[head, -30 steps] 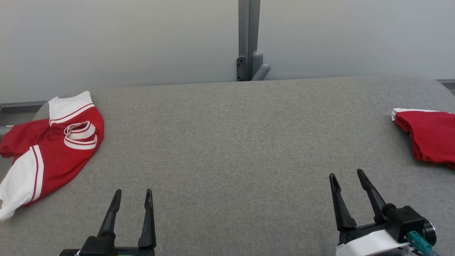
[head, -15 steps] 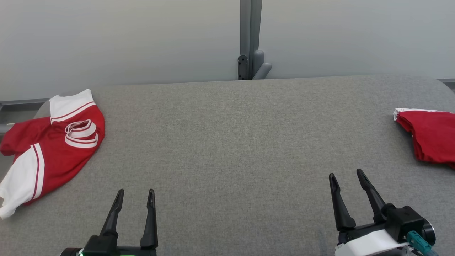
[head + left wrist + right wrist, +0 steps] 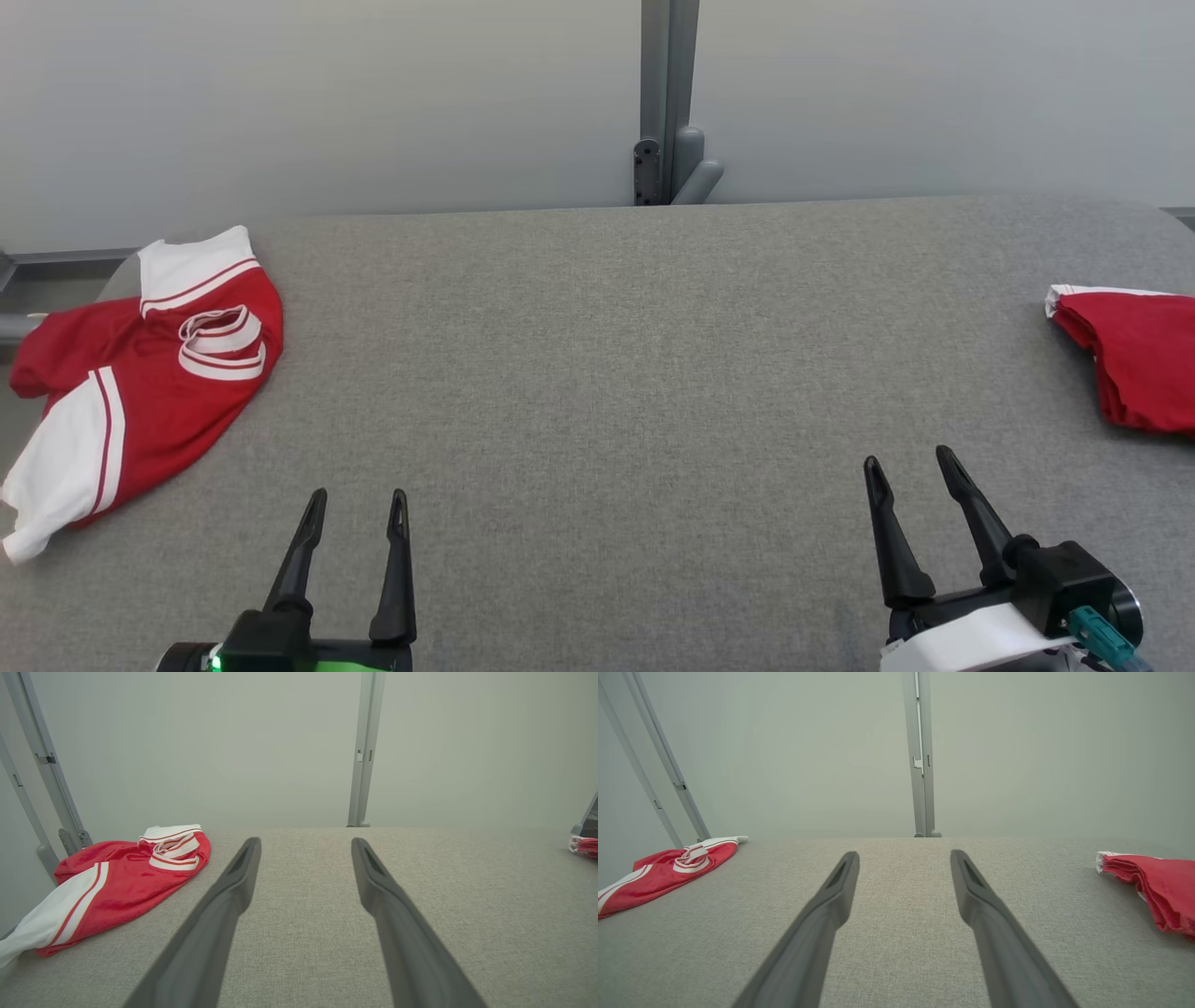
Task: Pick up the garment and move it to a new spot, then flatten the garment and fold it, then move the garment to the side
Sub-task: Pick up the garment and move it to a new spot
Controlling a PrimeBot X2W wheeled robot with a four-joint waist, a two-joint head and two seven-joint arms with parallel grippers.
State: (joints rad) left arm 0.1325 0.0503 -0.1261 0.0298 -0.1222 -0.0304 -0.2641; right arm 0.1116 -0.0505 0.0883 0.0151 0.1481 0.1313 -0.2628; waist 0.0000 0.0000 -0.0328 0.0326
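Observation:
A crumpled red garment with white sleeves and a striped collar lies at the table's left edge, one sleeve hanging toward the rim. It also lies at the left in the left wrist view and the right wrist view. My left gripper stands open near the front edge, to the right of the garment and apart from it. My right gripper is open at the front right. The left gripper's and the right gripper's fingers are spread over bare cloth with nothing between them.
The grey fabric-covered table stretches wide between the arms. A folded stack of red cloth sits at the right edge, also in the right wrist view. A grey post rises behind the far edge against a pale wall.
The whole head view has slid a little to the right, so the camera has turned. Both grippers keep their places and stay open; the garment has not moved.

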